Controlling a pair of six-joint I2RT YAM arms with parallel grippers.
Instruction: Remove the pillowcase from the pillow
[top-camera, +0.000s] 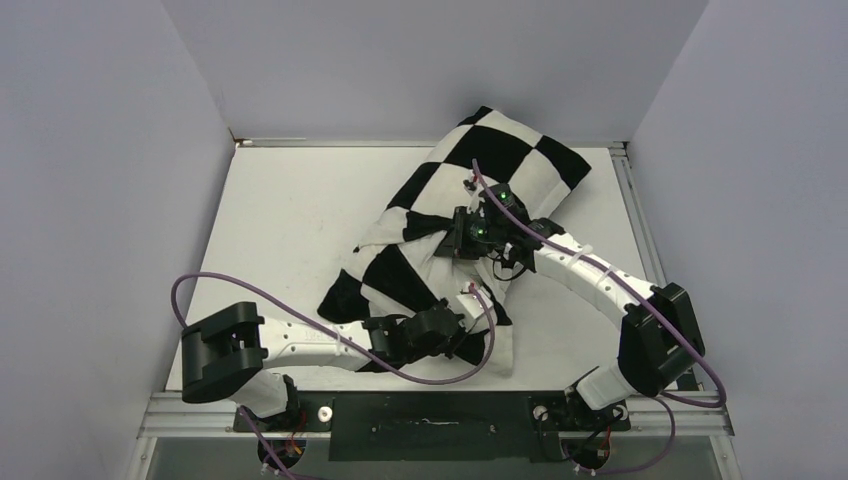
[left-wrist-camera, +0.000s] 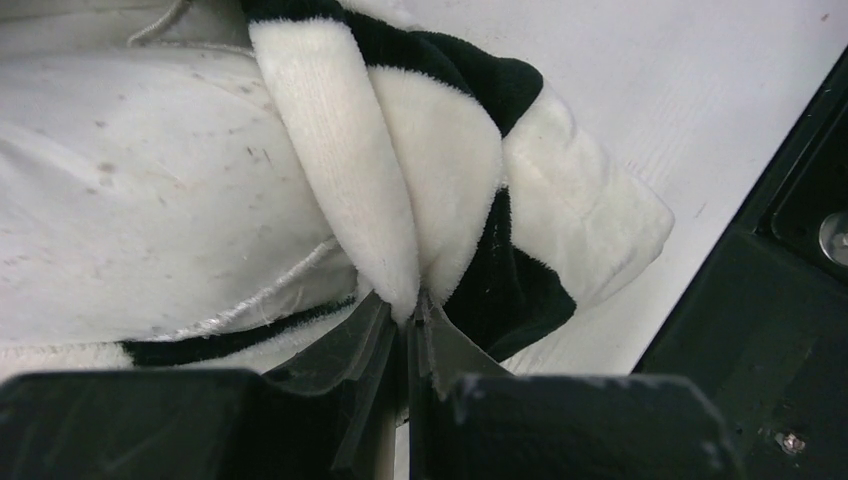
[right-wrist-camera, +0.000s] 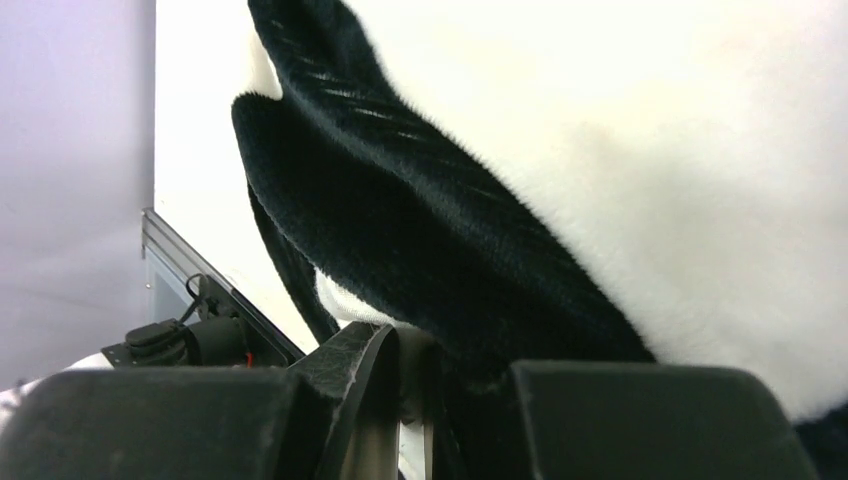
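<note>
Nothing readable is showing in any of the three views. No lettering, label, brand mark or number is standing out legibly on any surface.

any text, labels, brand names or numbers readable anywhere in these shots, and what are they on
None: no word, label, brand or number can be read in any view.
The pillowcase carries only black and white squares, the pillow only small specks, and the green lights on the right wrist have no lettering.

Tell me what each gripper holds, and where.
Both hold the pillowcase: left gripper on a bunched fold at its near end, right gripper on a fold near its middle.
</note>
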